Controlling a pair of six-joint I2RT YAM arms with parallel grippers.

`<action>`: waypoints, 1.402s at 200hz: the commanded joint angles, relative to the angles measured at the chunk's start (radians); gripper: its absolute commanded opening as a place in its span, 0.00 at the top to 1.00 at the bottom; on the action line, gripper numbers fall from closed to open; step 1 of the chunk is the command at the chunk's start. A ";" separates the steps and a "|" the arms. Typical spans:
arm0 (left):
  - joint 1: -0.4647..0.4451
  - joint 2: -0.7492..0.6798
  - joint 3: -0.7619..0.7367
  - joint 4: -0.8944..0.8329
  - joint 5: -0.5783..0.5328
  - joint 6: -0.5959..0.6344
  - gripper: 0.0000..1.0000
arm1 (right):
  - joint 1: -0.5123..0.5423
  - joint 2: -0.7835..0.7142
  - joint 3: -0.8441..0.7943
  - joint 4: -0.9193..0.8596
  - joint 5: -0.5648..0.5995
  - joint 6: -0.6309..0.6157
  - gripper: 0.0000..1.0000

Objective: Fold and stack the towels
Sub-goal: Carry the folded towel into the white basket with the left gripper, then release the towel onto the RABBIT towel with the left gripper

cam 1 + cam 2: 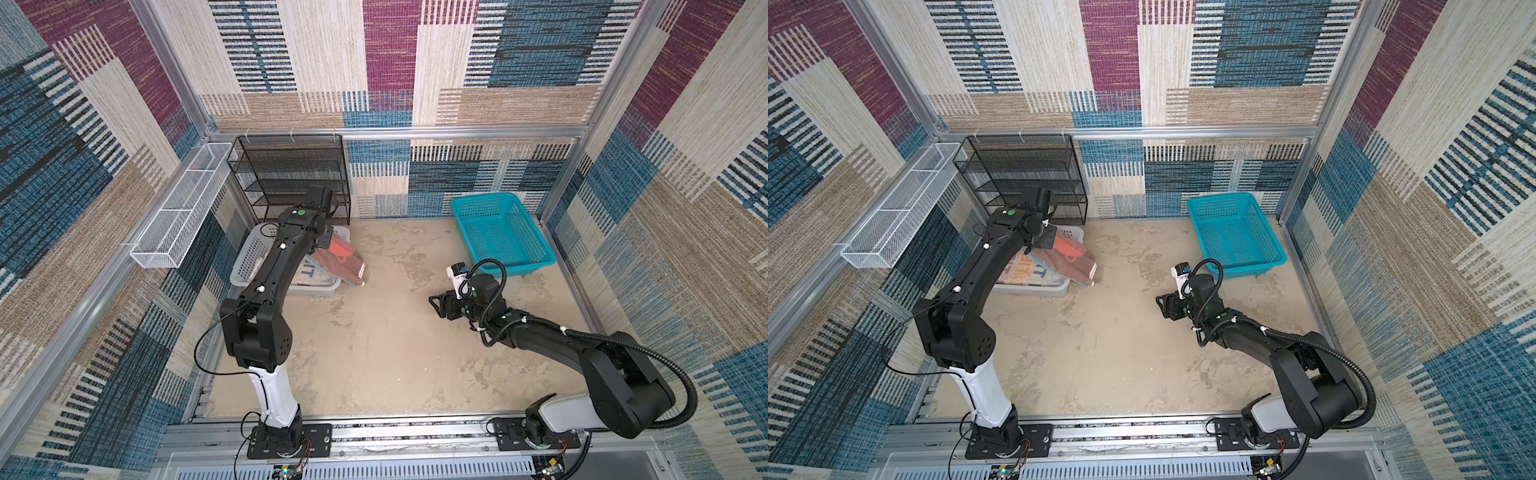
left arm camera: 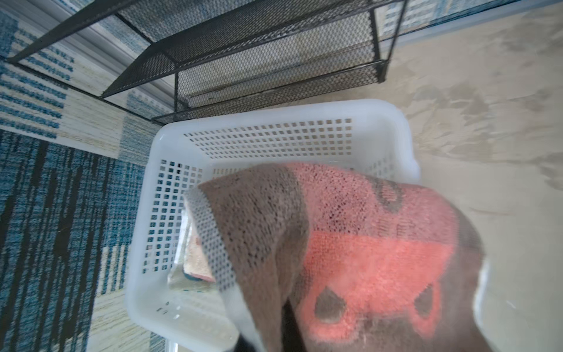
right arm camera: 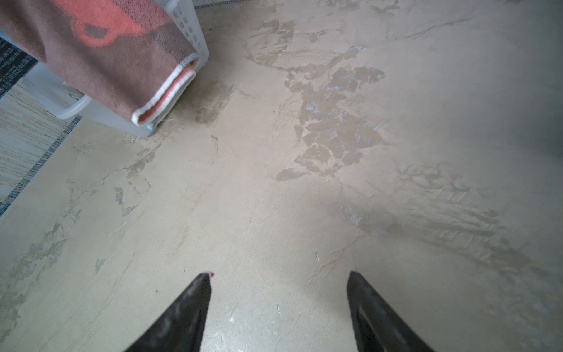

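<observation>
1. Left arm (image 1: 270,270) stretches forward over the white basket (image 1: 249,259), elbow bent; left gripper (image 1: 325,242) is pinched tight on the orange-brown towel (image 1: 343,259), which drapes over the basket's rim.
2. Right arm (image 1: 540,332) reaches low across the table (image 1: 395,353); right gripper (image 3: 278,274) is spread wide, holding nothing, well apart from the towel.

Table (image 1: 395,353) middle free, teal basket (image 1: 500,235) — rack (image 1: 291,178) behind

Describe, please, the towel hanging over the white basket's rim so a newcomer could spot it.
Find the black mesh shelf rack at the back; a white plastic basket sits just in front of it. Draped over its rim is the coral-and-brown towel, unlike the pale lettered towel underneath.
</observation>
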 commanded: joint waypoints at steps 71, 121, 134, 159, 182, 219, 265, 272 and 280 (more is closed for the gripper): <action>0.110 0.099 0.039 0.033 -0.153 0.035 1.00 | 0.000 0.004 0.004 0.028 -0.024 -0.017 0.27; 0.127 0.141 0.013 0.102 -0.209 0.057 1.00 | 0.000 -0.020 -0.015 0.020 -0.011 -0.026 0.27; 0.132 0.144 0.001 0.114 -0.223 0.065 1.00 | 0.000 -0.029 -0.021 0.023 -0.004 -0.027 0.27; 0.147 0.141 -0.036 0.147 -0.243 0.069 1.00 | 0.000 -0.030 -0.027 0.023 -0.006 -0.028 0.27; 0.161 0.143 -0.055 0.164 -0.253 0.071 1.00 | 0.001 -0.020 -0.025 0.022 -0.013 -0.030 0.27; 0.178 0.170 -0.096 0.204 -0.268 0.094 0.78 | 0.000 -0.010 -0.017 0.026 -0.031 -0.024 0.27; 0.195 0.204 -0.128 0.223 -0.252 0.077 0.38 | 0.000 -0.014 -0.013 0.010 -0.011 -0.024 0.27; 0.195 0.204 -0.131 0.222 -0.244 0.072 0.36 | 0.000 -0.017 -0.014 0.009 -0.008 -0.025 0.27; 0.195 0.203 -0.130 0.223 -0.236 0.063 0.34 | 0.000 -0.019 -0.015 0.008 -0.004 -0.027 0.27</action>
